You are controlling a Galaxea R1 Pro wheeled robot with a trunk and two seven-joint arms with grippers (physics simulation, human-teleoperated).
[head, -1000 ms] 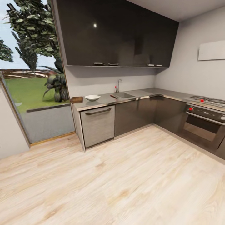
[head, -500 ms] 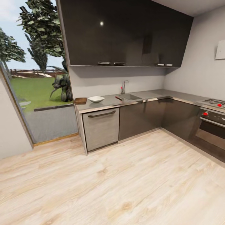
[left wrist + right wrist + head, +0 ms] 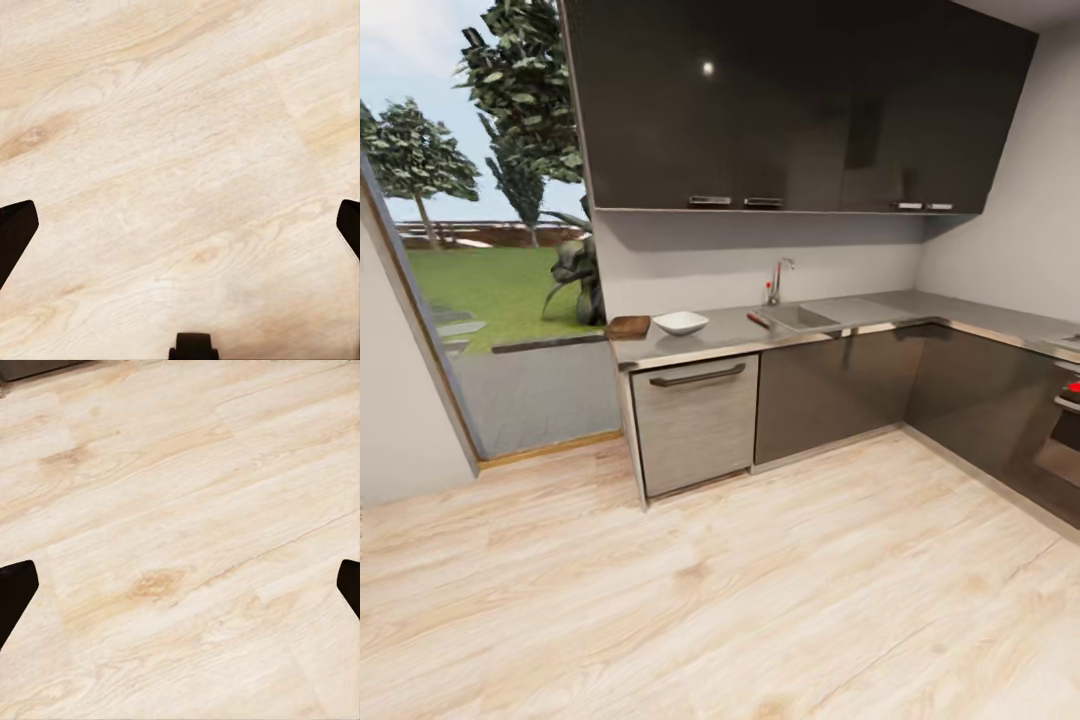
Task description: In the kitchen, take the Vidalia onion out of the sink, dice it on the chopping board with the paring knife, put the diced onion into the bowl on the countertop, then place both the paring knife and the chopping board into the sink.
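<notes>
In the left wrist view, the left gripper [image 3: 180, 225] appears as 2 flat black fingertips [image 3: 15, 229] with slanted, tapering edges, matte and unmarked, set over the pale wooden floor [image 3: 180, 135]. Between them, nearer the camera, sits 1 small black rounded mount piece with a notch on top. In the right wrist view, the right gripper [image 3: 180, 589] shows the same 2 matte black slanted fingertips [image 3: 15, 589], without visible screws, cables or markings.
</notes>
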